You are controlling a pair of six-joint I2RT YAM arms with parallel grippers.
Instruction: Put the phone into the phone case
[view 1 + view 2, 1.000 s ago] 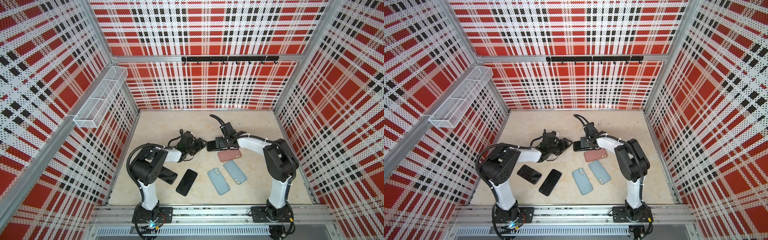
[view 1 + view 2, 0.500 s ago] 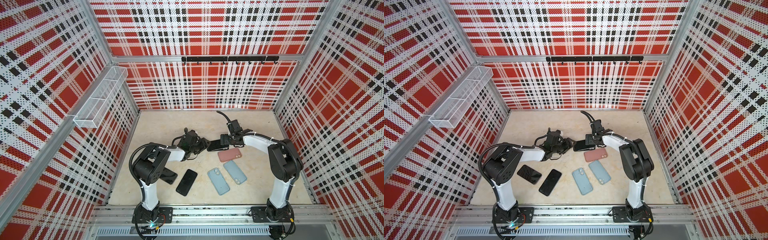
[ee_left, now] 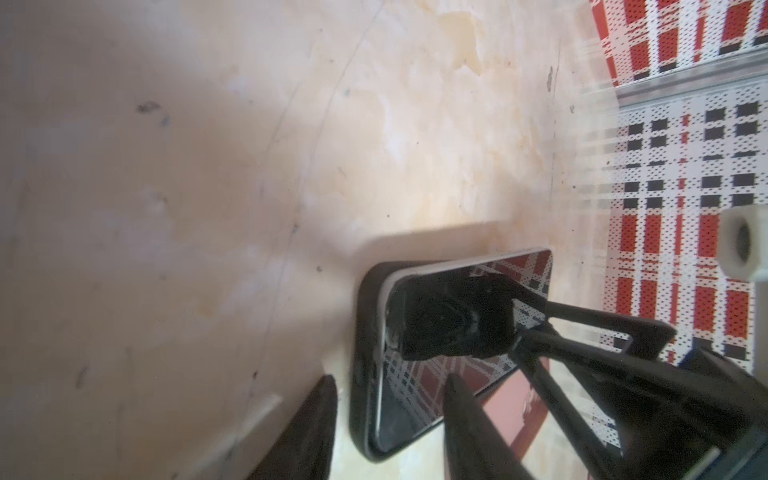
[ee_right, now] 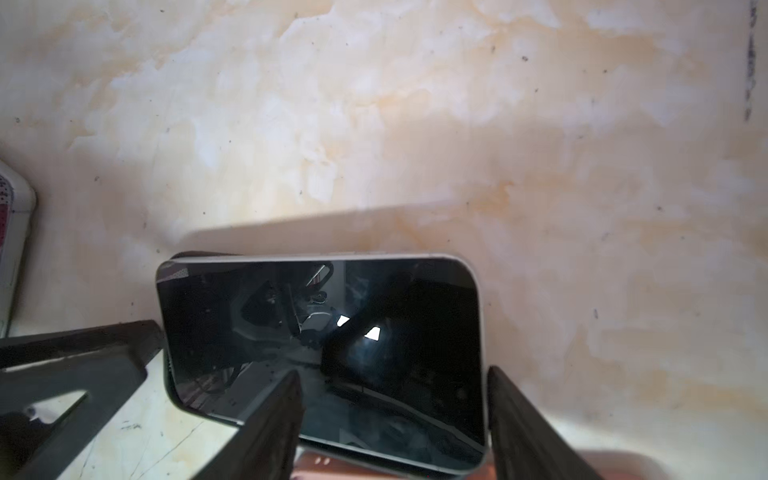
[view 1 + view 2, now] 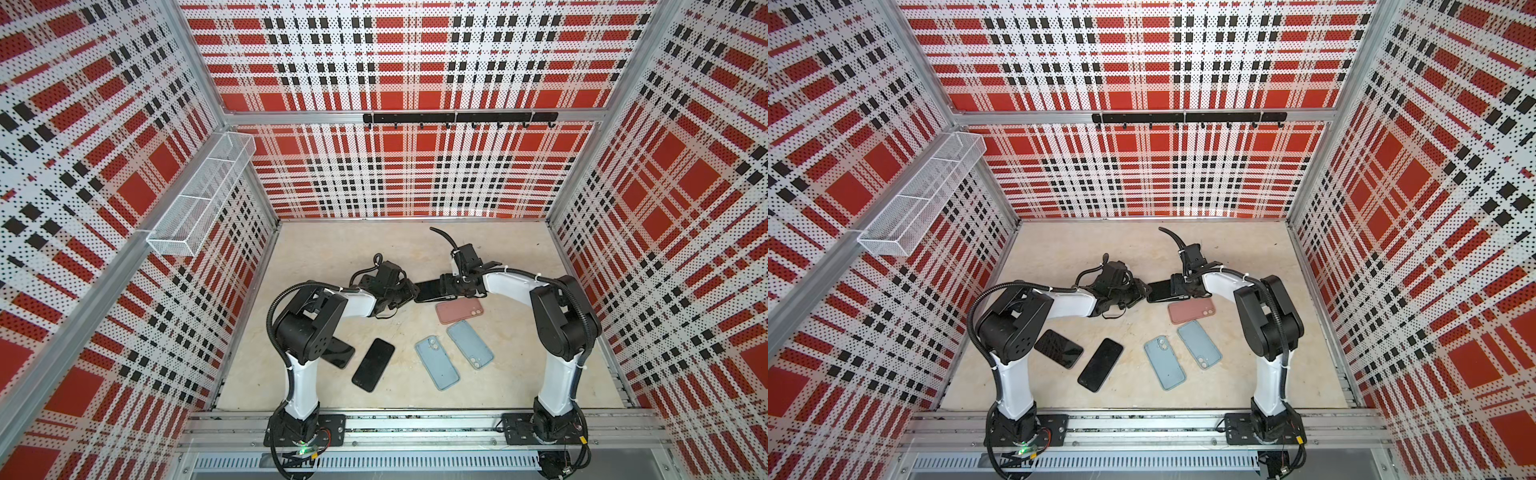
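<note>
Black glass phone, half in black case, long axis jaw-to-jaw. Left gripper, right gripper half-open at opposite ends, nothing clamped.

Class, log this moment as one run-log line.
phase: seating phone in case | phone: on case, corner raised | left claw: open, at case end | right claw: open, over phone

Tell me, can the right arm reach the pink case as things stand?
Probably yes: the pink case lies uncovered close beside the right end effector, and nothing stands between them.
</note>
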